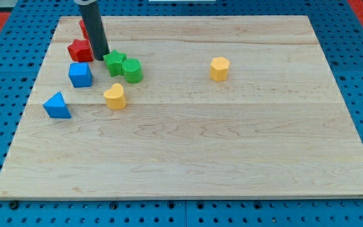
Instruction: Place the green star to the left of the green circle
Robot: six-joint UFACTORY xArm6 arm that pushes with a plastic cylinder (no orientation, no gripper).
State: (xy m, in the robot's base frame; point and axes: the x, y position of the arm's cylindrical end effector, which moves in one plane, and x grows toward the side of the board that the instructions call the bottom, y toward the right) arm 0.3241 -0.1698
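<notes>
The green star (114, 63) lies at the upper left of the wooden board (188, 145), touching the left side of the green circle (132, 70). My tip (102, 58) is at the end of the dark rod, just left of the green star and touching or nearly touching it. A red star (79, 50) lies just left of the rod.
A second red block (82, 28) is partly hidden behind the rod. A blue cube (80, 74) and a blue triangle (57, 105) lie at the left. A yellow heart (115, 96) sits below the green blocks. A yellow hexagon (219, 69) lies right of centre.
</notes>
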